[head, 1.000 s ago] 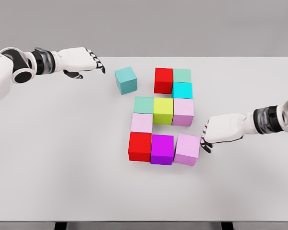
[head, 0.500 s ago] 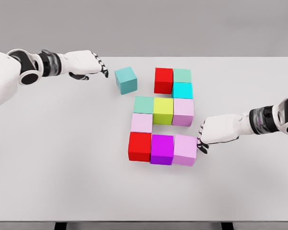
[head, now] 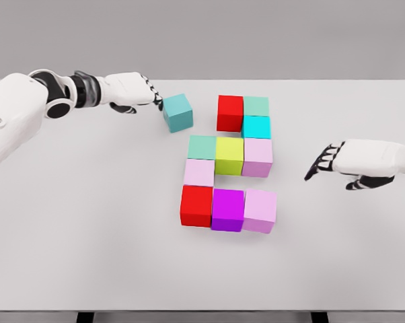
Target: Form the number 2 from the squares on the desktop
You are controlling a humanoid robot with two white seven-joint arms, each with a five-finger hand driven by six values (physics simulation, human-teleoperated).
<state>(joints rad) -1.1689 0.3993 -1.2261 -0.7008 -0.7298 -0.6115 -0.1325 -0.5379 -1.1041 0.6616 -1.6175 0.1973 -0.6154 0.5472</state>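
Cubes form most of a 2 on the white tabletop point(head: 88, 222); only the top-left cell is missing. A loose teal cube point(head: 177, 112) sits tilted, left of the red cube point(head: 230, 112). The left hand point(head: 136, 91), fingers together, touches its left edge. Push rightward, squaring it flush against red. The right hand point(head: 354, 161) hovers spread, holding nothing, right of the figure.
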